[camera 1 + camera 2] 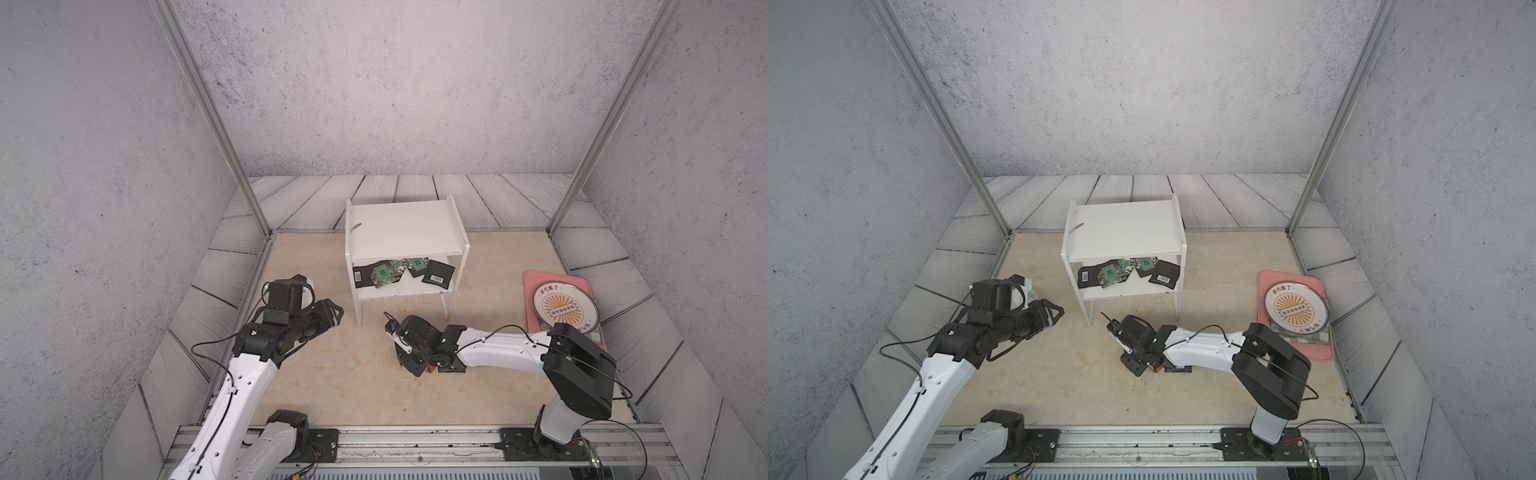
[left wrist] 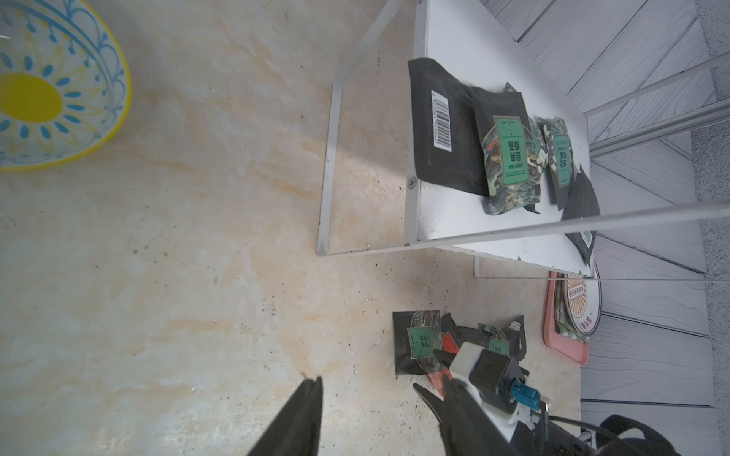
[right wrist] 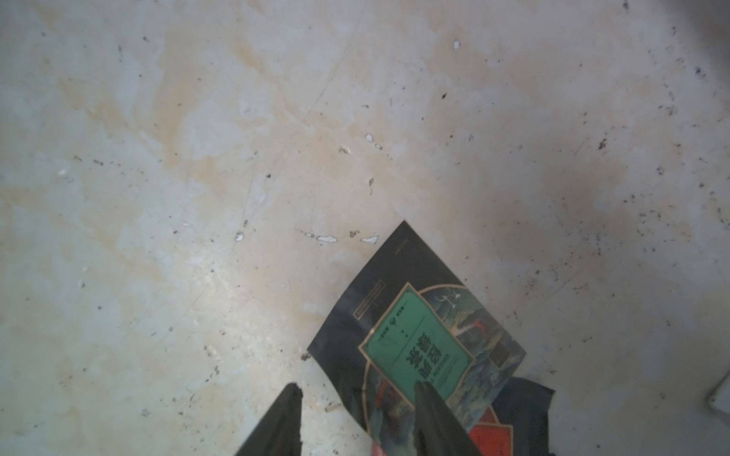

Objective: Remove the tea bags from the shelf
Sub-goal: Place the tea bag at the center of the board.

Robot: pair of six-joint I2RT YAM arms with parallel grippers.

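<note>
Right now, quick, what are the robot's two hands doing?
Left hand: open, holding nothing.
Right hand: open, holding nothing; a tea bag lies just under it.

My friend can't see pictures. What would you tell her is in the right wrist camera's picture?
A black tea bag with a green label lies on a speckled beige table, partly covering a red-orange tea bag. The right claw is open, with one dark finger in front of the black tea bag and the other in front of bare table.
</note>
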